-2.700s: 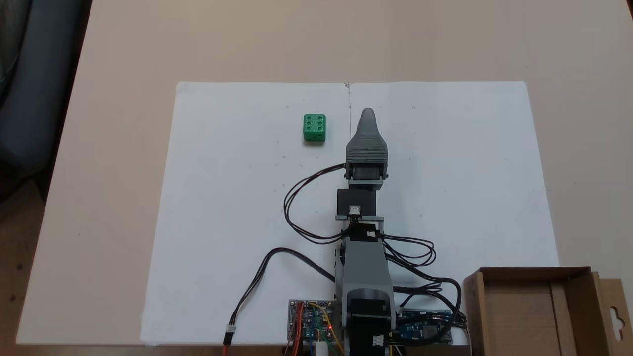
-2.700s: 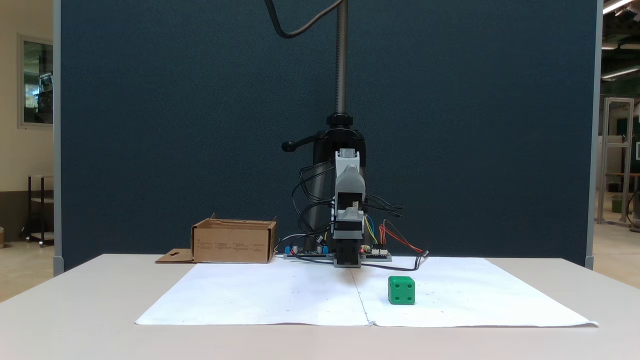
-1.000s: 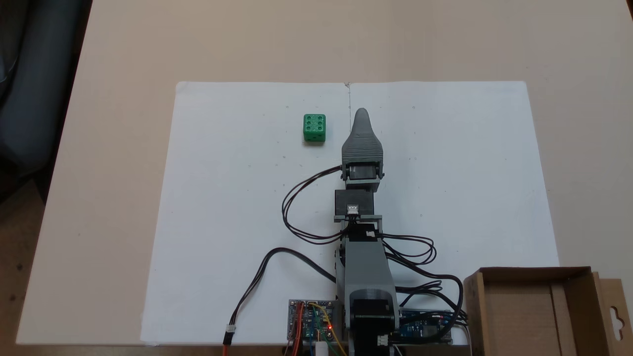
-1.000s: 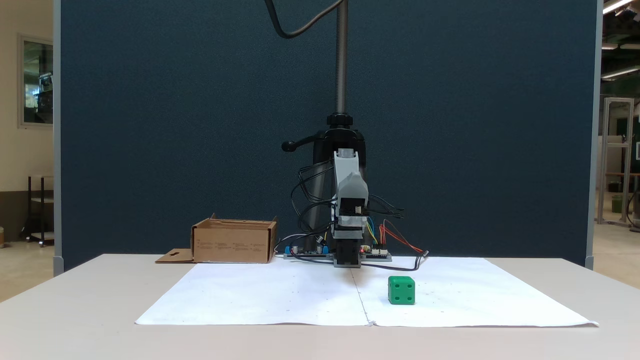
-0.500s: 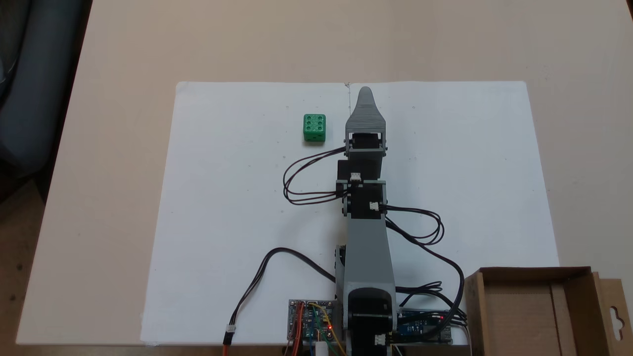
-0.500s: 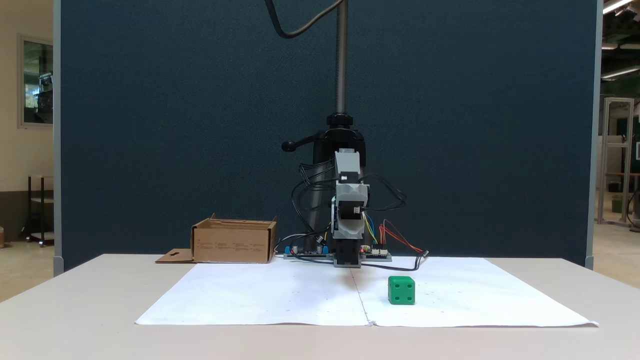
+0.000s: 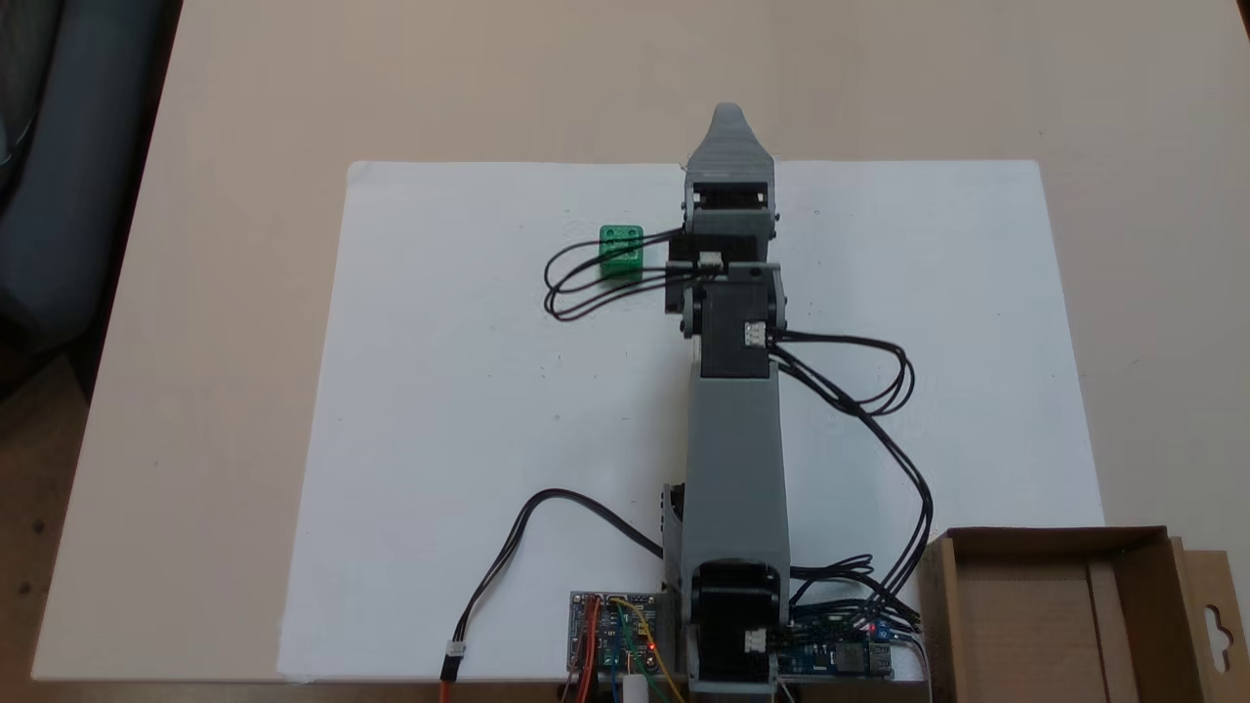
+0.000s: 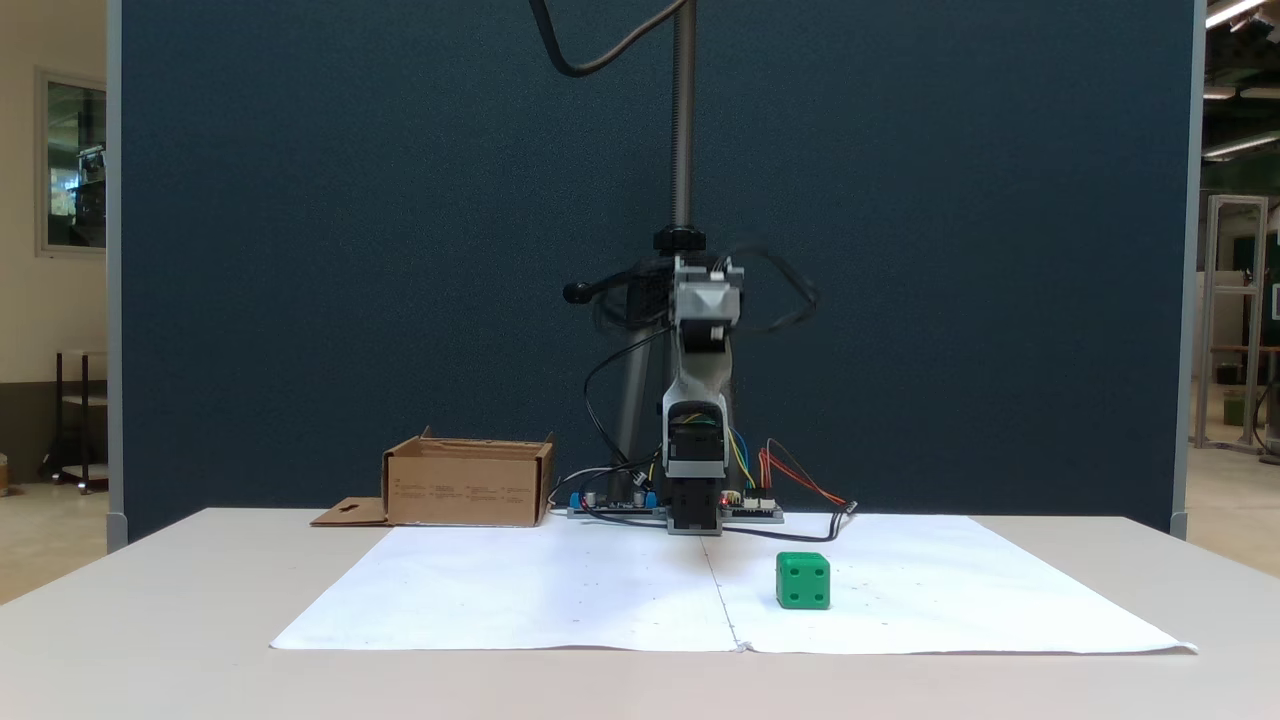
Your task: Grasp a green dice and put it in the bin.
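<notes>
Dark blue partition behind, pale surface [image 7: 195, 391] under white paper [image 7: 449, 391]. From the top-down fixed view my gripper [image 7: 729, 122] shows one tapered tip, so I cannot tell whether the fingers are spread or pressed together. It hangs raised, beyond the green dice [image 7: 620, 253], which sits on the paper, well apart from the bin [image 7: 1055, 605] by the base. I judge this the approach; next I must swing toward the dice and descend.

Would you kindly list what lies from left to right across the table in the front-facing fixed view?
The bin → the arm's base → the green dice, all apart from each other.
</notes>
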Controlling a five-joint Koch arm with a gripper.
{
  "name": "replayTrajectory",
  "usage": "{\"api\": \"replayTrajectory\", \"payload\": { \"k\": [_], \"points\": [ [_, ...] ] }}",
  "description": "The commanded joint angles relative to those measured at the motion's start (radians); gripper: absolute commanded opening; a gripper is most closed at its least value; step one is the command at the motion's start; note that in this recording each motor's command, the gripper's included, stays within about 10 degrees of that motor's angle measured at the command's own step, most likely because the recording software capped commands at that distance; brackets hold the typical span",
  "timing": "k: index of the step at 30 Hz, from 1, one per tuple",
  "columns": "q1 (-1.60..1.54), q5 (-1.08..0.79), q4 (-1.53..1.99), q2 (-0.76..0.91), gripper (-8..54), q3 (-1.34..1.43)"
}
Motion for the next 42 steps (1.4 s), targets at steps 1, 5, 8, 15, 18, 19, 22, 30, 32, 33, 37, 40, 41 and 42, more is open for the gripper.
{"api": "replayTrajectory", "payload": {
  "k": [1, 5, 8, 15, 18, 19, 22, 30, 32, 33, 37, 40, 41, 42],
  "points": [
    [-0.014, -0.041, 0.155, -0.086, 43.2, -0.155],
    [-0.014, -0.041, 0.382, -0.215, 43.2, -0.350],
    [-0.020, -0.037, 0.537, -0.276, 43.2, -0.482],
    [-0.052, 0.034, 0.911, -0.405, 43.2, -0.732],
    [-0.069, 0.087, 1.054, -0.448, 43.2, -0.773],
    [-0.080, 0.112, 1.090, -0.459, 43.2, -0.787],
    [-0.114, 0.186, 1.176, -0.482, 43.2, -0.819],
    [-0.176, 0.341, 1.254, -0.529, 43.3, -0.900],
    [-0.192, 0.356, 1.254, -0.543, 43.3, -0.911],
    [-0.204, 0.364, 1.254, -0.546, 43.3, -0.914],
    [-0.241, 0.399, 1.254, -0.588, 43.4, -0.963],
    [-0.268, 0.413, 1.254, -0.629, 43.3, -0.991],
    [-0.282, 0.416, 1.254, -0.646, 43.3, -0.999],
    [-0.290, 0.422, 1.254, -0.664, 43.4, -1.006]
  ]
}}
